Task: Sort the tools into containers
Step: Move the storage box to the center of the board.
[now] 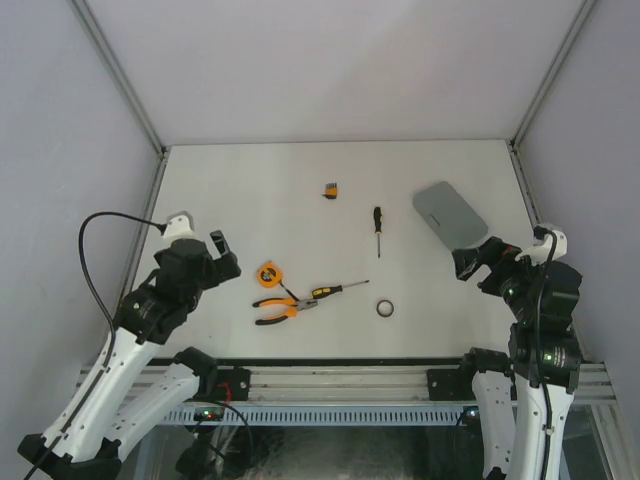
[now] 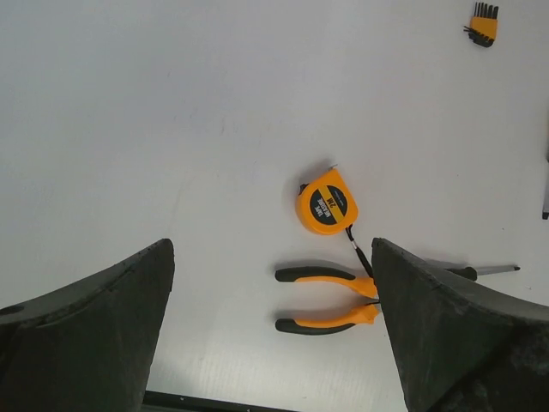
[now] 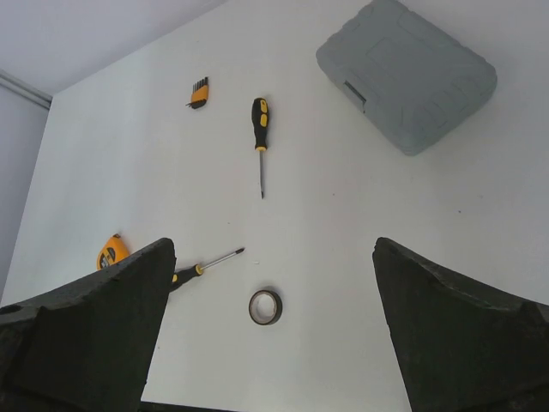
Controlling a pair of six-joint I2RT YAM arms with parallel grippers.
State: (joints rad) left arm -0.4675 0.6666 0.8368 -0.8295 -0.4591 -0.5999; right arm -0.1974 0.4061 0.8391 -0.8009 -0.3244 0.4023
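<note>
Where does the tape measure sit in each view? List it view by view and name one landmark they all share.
Top external: the tape measure is left of centre, just above the pliers.
Left wrist: the tape measure is right of centre, above the pliers' handles.
Right wrist: the tape measure is low at the far left, only partly visible.
Shared landmark: the orange-and-black hex key set, farther up in every picture.

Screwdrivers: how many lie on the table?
2. One screwdriver lies alone, left of the grey case. The other screwdriver lies nearer the arms, its handle at the pliers. None seems hidden.
</note>
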